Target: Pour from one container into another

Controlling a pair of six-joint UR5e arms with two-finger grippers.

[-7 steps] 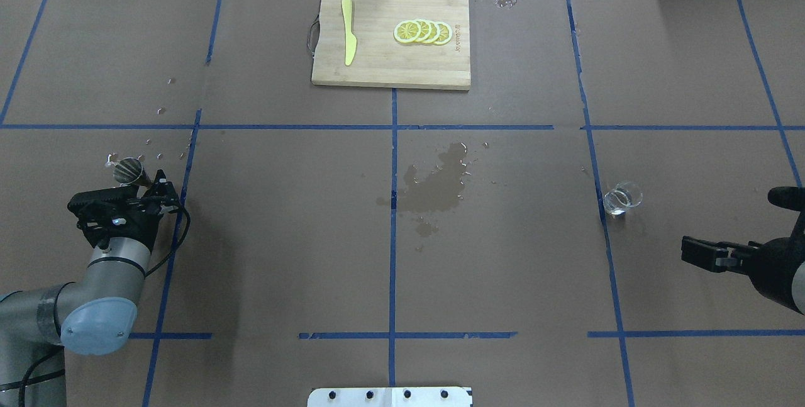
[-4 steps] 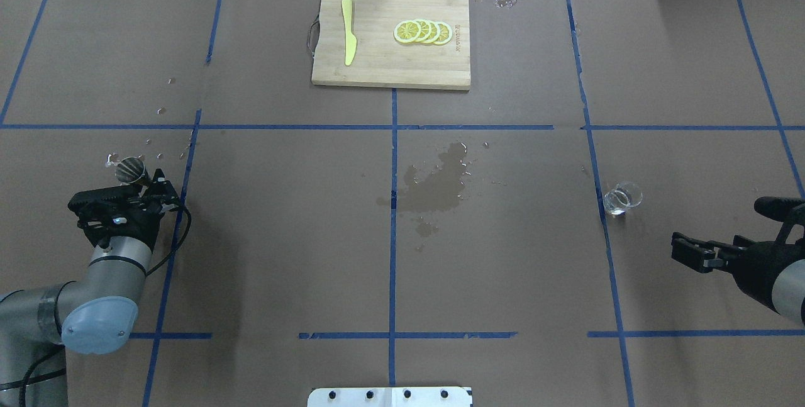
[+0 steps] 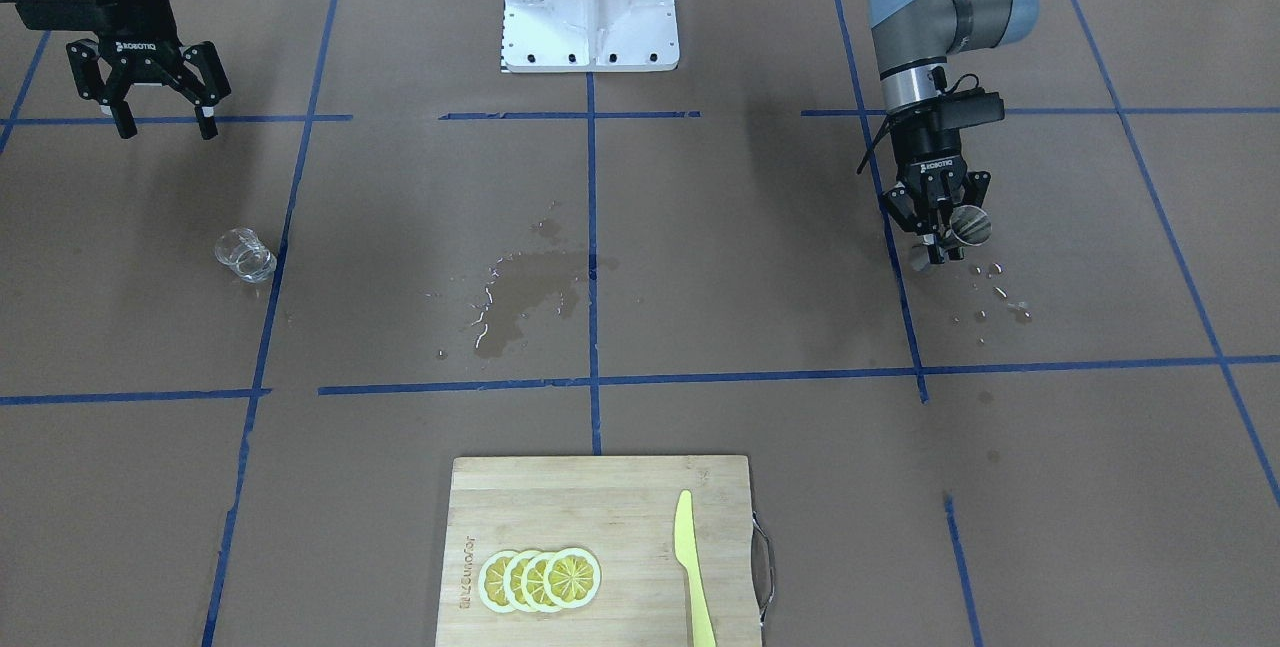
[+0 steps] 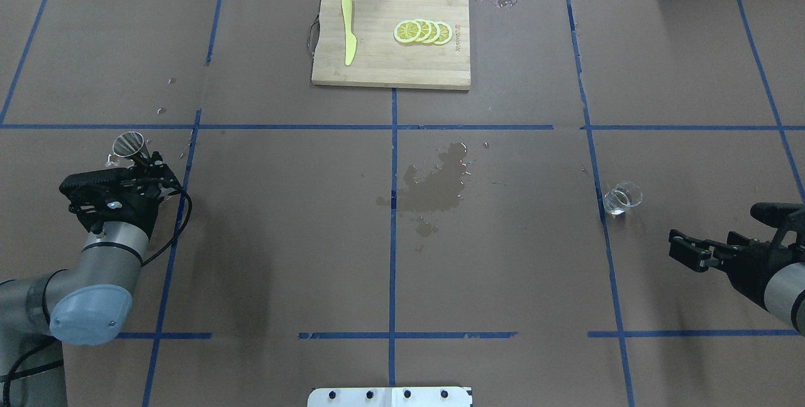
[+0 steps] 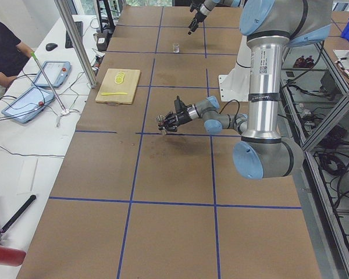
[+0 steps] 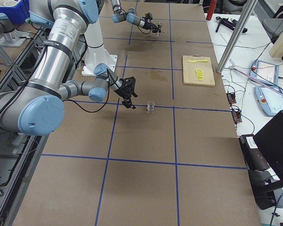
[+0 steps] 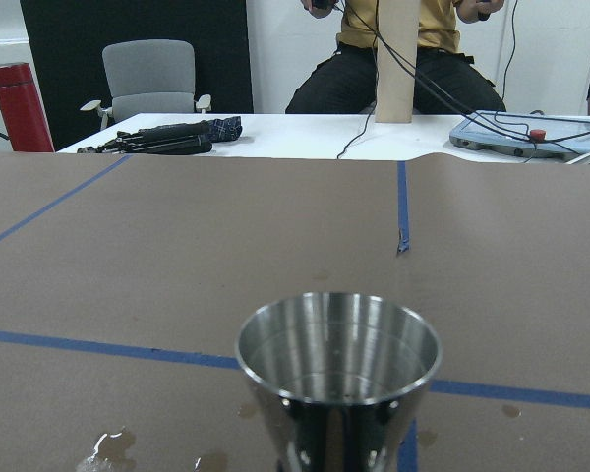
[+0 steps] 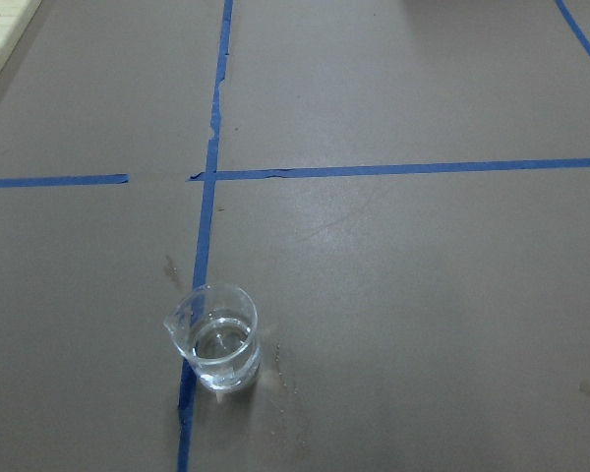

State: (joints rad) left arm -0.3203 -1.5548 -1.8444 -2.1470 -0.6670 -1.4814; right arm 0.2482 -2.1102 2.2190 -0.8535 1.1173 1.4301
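Note:
My left gripper (image 4: 144,161) is shut on a steel cup (image 4: 129,143) at the table's left side, holding it just off the paper. In the left wrist view the steel cup (image 7: 339,366) stands upright, mouth open toward the top. In the front-facing view that gripper (image 3: 941,227) grips the cup (image 3: 969,224) above scattered droplets. A small clear glass beaker (image 4: 622,198) with a little liquid stands on the right, and also shows in the right wrist view (image 8: 214,337). My right gripper (image 4: 682,251) is open and empty, well short of the beaker (image 3: 245,255).
A wet spill (image 4: 440,183) darkens the paper at the table's middle. A wooden cutting board (image 4: 390,70) at the far edge carries a yellow knife (image 4: 348,33) and lemon slices (image 4: 422,31). Water droplets (image 3: 1000,299) lie by the cup. The robot base (image 3: 590,2) sits at the middle of the near edge.
My left gripper has carried the steel cup farther from the robot and higher. My right gripper has shifted slightly toward the table's middle, still open.

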